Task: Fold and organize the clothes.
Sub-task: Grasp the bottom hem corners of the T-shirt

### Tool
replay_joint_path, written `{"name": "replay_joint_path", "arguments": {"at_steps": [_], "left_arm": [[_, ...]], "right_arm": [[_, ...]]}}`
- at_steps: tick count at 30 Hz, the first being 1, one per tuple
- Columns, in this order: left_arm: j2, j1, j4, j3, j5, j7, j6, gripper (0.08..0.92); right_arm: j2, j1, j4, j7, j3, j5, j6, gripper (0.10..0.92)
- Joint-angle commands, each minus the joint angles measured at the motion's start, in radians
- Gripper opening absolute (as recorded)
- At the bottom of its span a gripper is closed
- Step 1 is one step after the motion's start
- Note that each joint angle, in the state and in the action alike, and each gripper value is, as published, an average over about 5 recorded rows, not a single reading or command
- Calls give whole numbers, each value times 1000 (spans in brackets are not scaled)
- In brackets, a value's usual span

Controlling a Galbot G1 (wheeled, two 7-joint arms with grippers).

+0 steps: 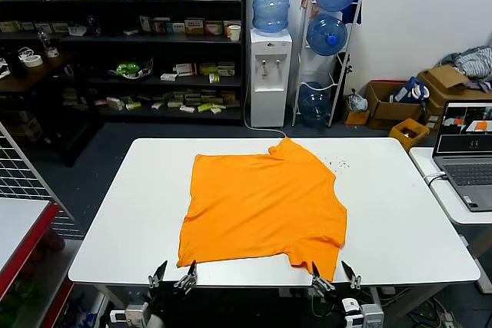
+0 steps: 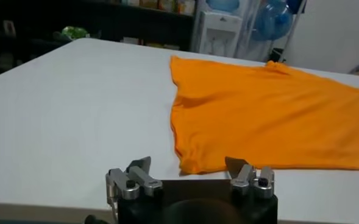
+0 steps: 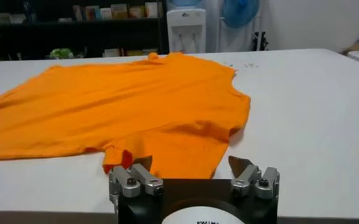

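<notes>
Orange cotton T-shirt [image 1: 264, 209] lies spread flat on the white counter [image 1: 123, 213], roughly centred, slightly skewed. Collar end points to the right; hem lies along the left side. Long axis runs left to right. One sleeve droops toward the near right corner, by the right gripper.

Left gripper [image 1: 172, 276] sits at the near counter edge, just beside the shirt's near left hem corner. Fingers [image 2: 140, 170] stand wide apart, holding nothing.

Right gripper [image 1: 336, 276] sits at the near edge by the near right sleeve. Fingers [image 3: 244, 168] apart, empty; cloth lies just ahead of them, not pinched.

Handling, judged: light, limp, thin fabric; will sag and wrinkle when lifted, drags easily on the smooth counter. Not fragile. Best taken at both near corners at once, pinching the hem on the left and the sleeve on the right, so the fold stays even.
</notes>
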Motion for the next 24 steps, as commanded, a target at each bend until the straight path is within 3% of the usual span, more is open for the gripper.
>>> {"name": "replay_joint_path", "arguments": {"at_steps": [1,17,24], "left_arm": [[-4,-45,46,22,11,-5,15,727],[-15,-30,36,36,39,-8,-23,268],[0,11,-20,28,38,-22,-34,102]], "right_arm": [[5,45,-47,5,-11,1,-26,620],[-1,-28,18,23,-7,-8,27,163],[-25,-94,121,60,-13,46,55,125]]}}
